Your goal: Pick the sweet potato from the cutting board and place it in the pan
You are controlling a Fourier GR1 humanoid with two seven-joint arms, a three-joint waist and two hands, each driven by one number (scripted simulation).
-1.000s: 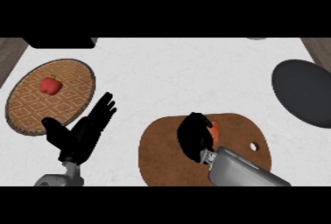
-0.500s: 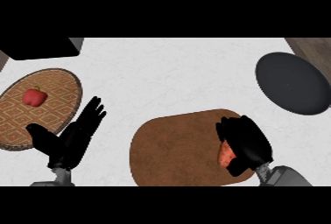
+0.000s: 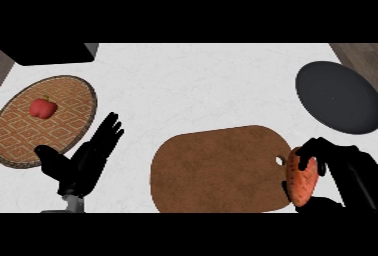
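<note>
The orange sweet potato (image 3: 301, 179) is held just past the right edge of the brown cutting board (image 3: 218, 170), with my right hand (image 3: 345, 172) curled round it from the right. The dark round pan (image 3: 338, 96) lies at the upper right, above that hand and apart from it. My left hand (image 3: 83, 157) rests open at the lower left, fingers pointing up, between the woven plate and the board.
A woven patterned plate (image 3: 63, 122) at the left holds a red bell pepper (image 3: 43, 107). A black block (image 3: 46, 52) sits at the top left corner. White counter (image 3: 199, 85) stretches between the plate, the board and the pan.
My right hand closed on the sweet potato over the board's middle and has carried it rightward, off the board's right edge. The view has shifted; the left hand stays resting.
</note>
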